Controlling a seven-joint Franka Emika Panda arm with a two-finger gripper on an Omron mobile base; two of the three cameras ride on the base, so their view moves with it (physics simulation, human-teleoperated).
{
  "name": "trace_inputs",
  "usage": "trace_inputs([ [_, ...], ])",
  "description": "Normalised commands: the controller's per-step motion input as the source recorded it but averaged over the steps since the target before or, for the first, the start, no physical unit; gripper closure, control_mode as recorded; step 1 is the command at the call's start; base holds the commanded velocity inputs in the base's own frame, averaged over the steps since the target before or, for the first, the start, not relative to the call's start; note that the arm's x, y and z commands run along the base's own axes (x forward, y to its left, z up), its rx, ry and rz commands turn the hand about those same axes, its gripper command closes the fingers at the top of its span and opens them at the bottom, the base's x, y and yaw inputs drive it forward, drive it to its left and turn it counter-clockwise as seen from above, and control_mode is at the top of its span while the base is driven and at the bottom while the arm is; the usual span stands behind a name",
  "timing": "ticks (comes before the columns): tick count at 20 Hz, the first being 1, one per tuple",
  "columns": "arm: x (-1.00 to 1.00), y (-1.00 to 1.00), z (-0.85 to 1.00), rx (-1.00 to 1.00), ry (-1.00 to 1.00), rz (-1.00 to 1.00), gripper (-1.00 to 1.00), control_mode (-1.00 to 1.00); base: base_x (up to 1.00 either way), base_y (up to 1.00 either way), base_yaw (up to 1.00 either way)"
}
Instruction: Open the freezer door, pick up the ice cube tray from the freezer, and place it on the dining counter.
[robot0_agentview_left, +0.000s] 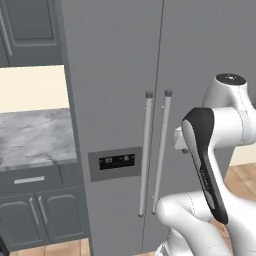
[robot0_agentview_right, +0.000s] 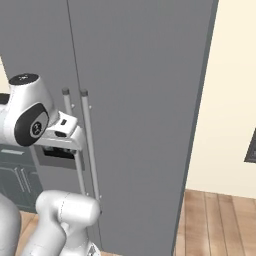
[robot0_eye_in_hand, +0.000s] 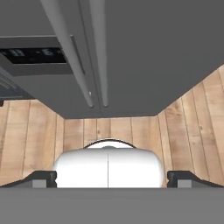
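Freezer door (robot0_agentview_left: 112, 100): tall matte grey panel, shut, flush with the plain grey door (robot0_agentview_left: 210, 55) beside it. Dark dispenser panel (robot0_agentview_left: 115, 163) set in its lower half, small lit display. Long vertical silver handle (robot0_agentview_left: 145, 150) along its inner edge, just beside the matching handle (robot0_agentview_left: 161, 150) of the plain door; the two bars run parallel and apart. Gripper (robot0_eye_in_hand: 112, 179): fingers spread wide, nothing between them; fingertips (robot0_eye_in_hand: 41, 178) show dark at either side in the hand view. It hangs short of the doors and touches neither handle; both bars lie ahead of it, the dispenser panel ahead and to its left. How near the hand stands to the handles is hard to judge from the base views, the arm covering much of it. Wooden floor (robot0_eye_in_hand: 131, 131) below the gripper. Marble counter (robot0_agentview_left: 35, 137) over dark grey cabinets (robot0_agentview_left: 40, 210), far off to the gripper's left, backed by cream wall.
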Motion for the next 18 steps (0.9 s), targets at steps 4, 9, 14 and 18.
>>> trace_inputs([
  [4,0.0,0.0,0.0,0.0,0.0,0.0,-1.0,1.0,-0.01,-0.61,0.0],
  [9,0.0,0.0,0.0,0.0,0.0,0.0,-1.0,1.0,0.0,-0.66,0.0],
  [14,0.0,0.0,0.0,0.0,0.0,0.0,-1.0,1.0,0.11,-0.36,-0.01],
  [18,0.0,0.0,0.0,0.0,0.0,0.0,-1.0,1.0,0.34,-0.06,-0.01],
])
